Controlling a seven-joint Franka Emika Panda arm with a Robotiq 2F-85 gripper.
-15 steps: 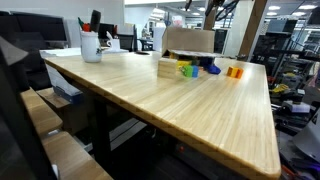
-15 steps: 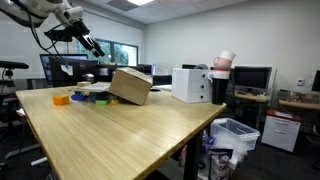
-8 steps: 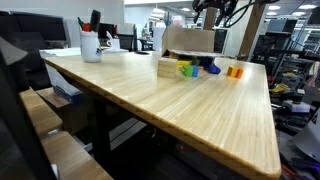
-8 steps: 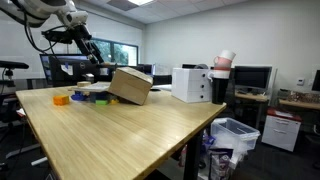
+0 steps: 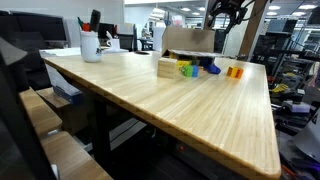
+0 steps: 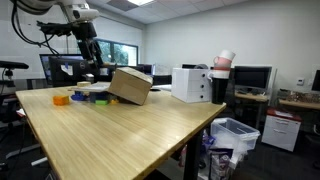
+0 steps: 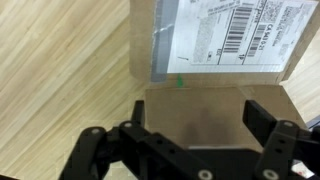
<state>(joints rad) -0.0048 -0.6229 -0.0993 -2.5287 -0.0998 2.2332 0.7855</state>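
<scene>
Seen near the far end of the table (image 5: 150, 105): a cardboard box (image 7: 200, 70), shipping label (image 7: 235, 25) facing up in the wrist view, apparently tilted on one edge in an exterior view (image 6: 130, 86). Lies below the gripper (image 7: 195, 120), apart from it and untouched. Hangs there with jaws spread as wide as they go, gripping nothing. Just beside the box: a pale wooden block (image 5: 166, 68), a cluster of coloured blocks (image 5: 192, 69) and an orange piece (image 5: 235, 71). Likely to go wrong if brought down off-centre: catching a fingertip on the box's raised edge, then tipping or shoving it into the blocks. Also doubtful: a fit between the jaws across so broad a face. Could merely slide the box over the smooth, varnished wood by pressing on it. Further out, a white mug of pens (image 5: 91, 46) at the opposite end, a small white drawer unit at the edge of this same table, a bin (image 6: 237, 135) on the floor, monitors (image 6: 250, 77) and office clutter beyond, under ceiling lights.
</scene>
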